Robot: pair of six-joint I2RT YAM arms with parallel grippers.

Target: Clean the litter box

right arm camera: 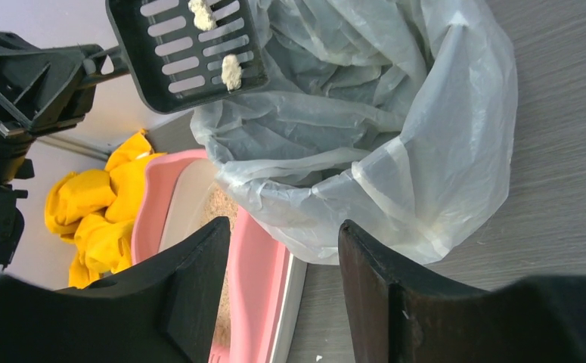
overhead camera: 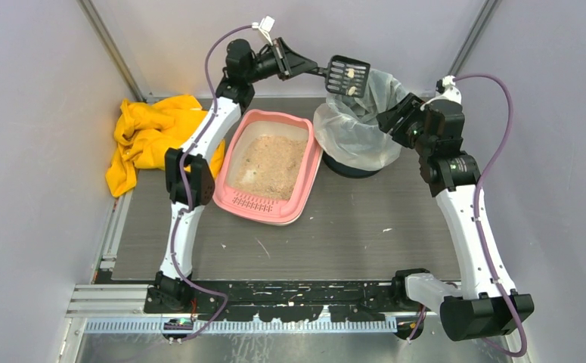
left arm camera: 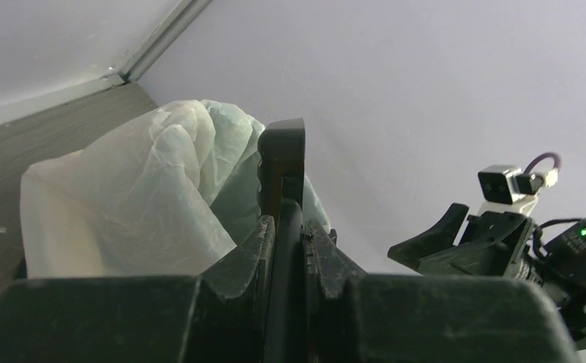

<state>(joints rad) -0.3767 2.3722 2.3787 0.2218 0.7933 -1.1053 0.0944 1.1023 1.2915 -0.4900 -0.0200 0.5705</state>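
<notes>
At the far left corner of the grey bench, a crumpled yellow cloth is lying out of the way, probably parked there for wiping later. Just to its right, toward the far edge and left of centre, the shallow pink plastic litter box is sitting with its slotted lip facing the near edge. Beige litter is covering its bed, and it is sitting close to the bin, which I judge keeps the carry across short. The left hand is reaching out above the far edge, pressed tight on the handle of a black slotted plastic scoop, which it is holding over the bin's far rim. A few pale clumps are resting on the slots, so I judge that the dumping step is in hand and the tip is not yet made. Below, the round bin with a clear plastic liner is standing just beside the box's right rim, its liner billowing wide to catch the waste. At the bin's right side the right hand is hovering with fingers spread wide, gripping nothing; whether it is brushing the liner I cannot tell.
</notes>
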